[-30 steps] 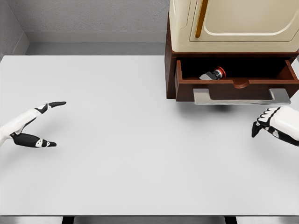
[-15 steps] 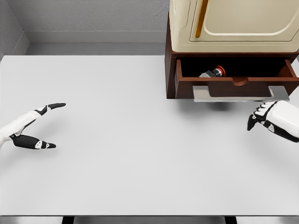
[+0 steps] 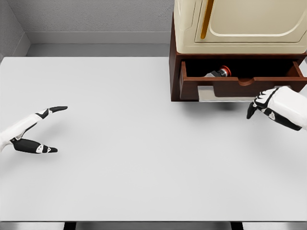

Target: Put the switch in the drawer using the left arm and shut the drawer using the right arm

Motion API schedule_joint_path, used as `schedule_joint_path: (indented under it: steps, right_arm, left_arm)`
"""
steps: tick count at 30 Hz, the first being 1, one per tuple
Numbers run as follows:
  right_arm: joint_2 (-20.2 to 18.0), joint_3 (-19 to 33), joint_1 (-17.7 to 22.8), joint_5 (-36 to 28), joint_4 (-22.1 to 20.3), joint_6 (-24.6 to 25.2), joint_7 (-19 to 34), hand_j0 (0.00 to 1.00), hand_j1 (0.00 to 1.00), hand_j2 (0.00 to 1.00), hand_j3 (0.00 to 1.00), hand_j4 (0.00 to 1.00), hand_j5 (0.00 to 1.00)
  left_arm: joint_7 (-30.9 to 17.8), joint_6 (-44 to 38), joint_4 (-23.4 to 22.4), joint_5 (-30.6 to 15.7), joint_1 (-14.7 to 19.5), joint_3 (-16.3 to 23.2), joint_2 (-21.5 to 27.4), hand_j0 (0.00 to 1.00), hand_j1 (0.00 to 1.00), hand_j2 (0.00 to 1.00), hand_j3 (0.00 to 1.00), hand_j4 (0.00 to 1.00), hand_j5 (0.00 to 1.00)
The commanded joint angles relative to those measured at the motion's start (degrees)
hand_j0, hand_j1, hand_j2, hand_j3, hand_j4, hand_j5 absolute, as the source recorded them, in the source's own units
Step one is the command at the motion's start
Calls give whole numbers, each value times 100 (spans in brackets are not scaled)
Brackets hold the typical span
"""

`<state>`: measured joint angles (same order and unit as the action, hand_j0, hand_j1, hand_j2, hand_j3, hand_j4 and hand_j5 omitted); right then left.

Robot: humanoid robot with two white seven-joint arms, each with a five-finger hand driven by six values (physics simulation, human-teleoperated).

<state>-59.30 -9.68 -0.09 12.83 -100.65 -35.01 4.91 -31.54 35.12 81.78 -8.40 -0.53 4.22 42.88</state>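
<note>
Switch (image 3: 219, 73) lying inside the partly open drawer (image 3: 242, 81), up and left of the right hand (image 3: 269, 105). Right hand curled, gripping nothing, knuckles against the drawer front over its metal handle (image 3: 211, 95). Left hand (image 3: 29, 130) far across the white table (image 3: 134, 158), fingers spread, empty. Wide bare tabletop between the hands. Cream cabinet (image 3: 240, 26) overhanging the drawer.

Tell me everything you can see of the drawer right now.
The drawer is dark reddish-brown, wood-like, in the base of a cream cabinet at the table's far right. It stands partly open, its front panel notched at the top middle. Inside lies the switch, grey with a red cap. The right hand covers the front's right lower part, hiding the right part of the pale handle; contact looks likely.
</note>
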Motion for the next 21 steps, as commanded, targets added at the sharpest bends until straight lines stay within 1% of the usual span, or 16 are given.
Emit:
schedule_joint_path:
  steps: [1, 10, 13, 15, 17, 20, 21]
  right_arm:
    - [67, -201, 0, 27, 10, 1, 10, 32, 32, 32, 32, 32, 32]
    - [67, -218, -79, 97, 221, 1, 10, 33, 33, 33, 33, 33, 33]
    - [76, -245, -184, 106, 247, 1, 10, 33, 33, 33, 33, 33, 33]
    - [85, -402, -378, 106, 309, 1, 10, 33, 33, 33, 33, 33, 33]
    - [226, -657, -677, 106, 441, 1, 10, 33, 33, 33, 33, 33, 33]
    - [331, -781, -844, 124, 617, 1, 19, 33, 33, 33, 33, 33, 33]
    - [313, -772, -844, 124, 608, 1, 10, 33, 33, 33, 33, 33, 33]
  left_arm:
    - [-1, -12, 4, -48, -9, -1, 9, 100, 100, 100, 100, 100, 100]
    - [-1, -12, 13, -48, -9, -1, 1, 100, 100, 100, 100, 100, 100]
    - [-1, -12, 13, -48, -9, -1, 1, 100, 100, 100, 100, 100, 100]
    - [-1, -12, 13, -48, -9, -1, 1, 100, 100, 100, 100, 100, 100]
    - [-1, -12, 4, -48, -9, -1, 1, 100, 100, 100, 100, 100, 100]
    - [-1, -12, 4, -48, -9, -1, 1, 100, 100, 100, 100, 100, 100]
    - [-1, -12, 4, -48, -9, -1, 1, 100, 100, 100, 100, 100, 100]
